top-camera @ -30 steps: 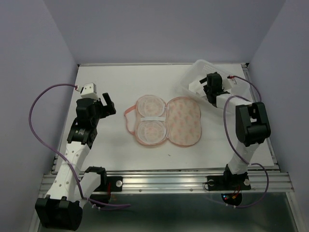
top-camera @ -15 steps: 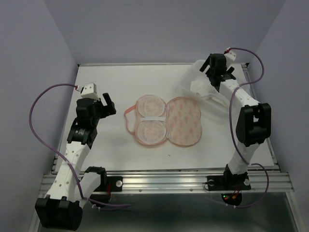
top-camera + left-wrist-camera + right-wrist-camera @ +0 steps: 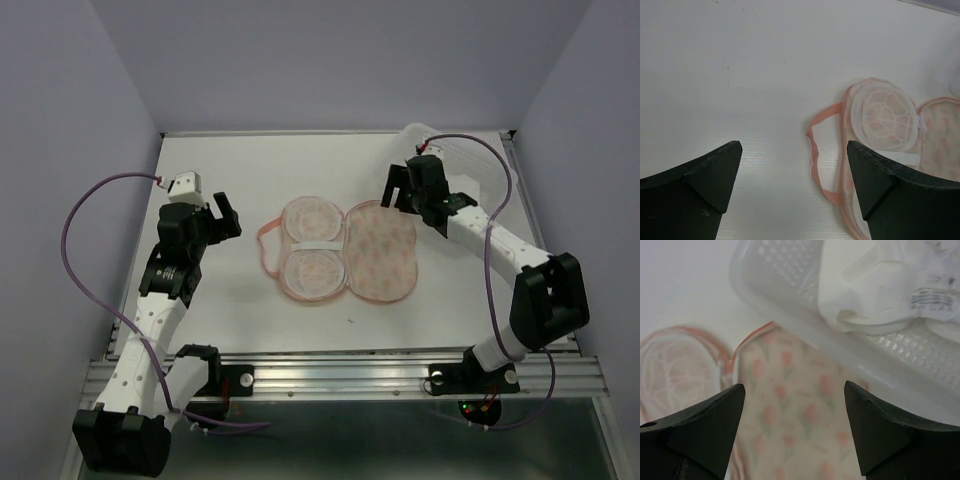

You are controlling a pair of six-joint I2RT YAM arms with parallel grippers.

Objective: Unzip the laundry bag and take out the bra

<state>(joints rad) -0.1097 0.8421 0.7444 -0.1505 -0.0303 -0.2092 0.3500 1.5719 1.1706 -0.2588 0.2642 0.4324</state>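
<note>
The laundry bag [image 3: 345,250] lies unzipped and spread flat mid-table: the white-lined half [image 3: 880,115] on the left, the printed half [image 3: 795,405] on the right, and the pink loop [image 3: 815,150] trailing left. The white bra [image 3: 880,285] lies bunched in the clear plastic tub [image 3: 785,270], its label showing. My right gripper [image 3: 400,190] hovers open above the far end of the printed half, beside the tub, with nothing between its fingers. My left gripper [image 3: 225,215] stands open over bare table left of the loop, holding nothing.
The tub [image 3: 420,135] stands at the back right, partly hidden by my right arm. Purple cables loop from both wrists. A metal rail runs along the table's near edge, and lilac walls close in the left, back and right.
My right gripper has lifted out of the tub and swung left and nearer, over the bag's printed half. The left arm and the bag have not moved.
</note>
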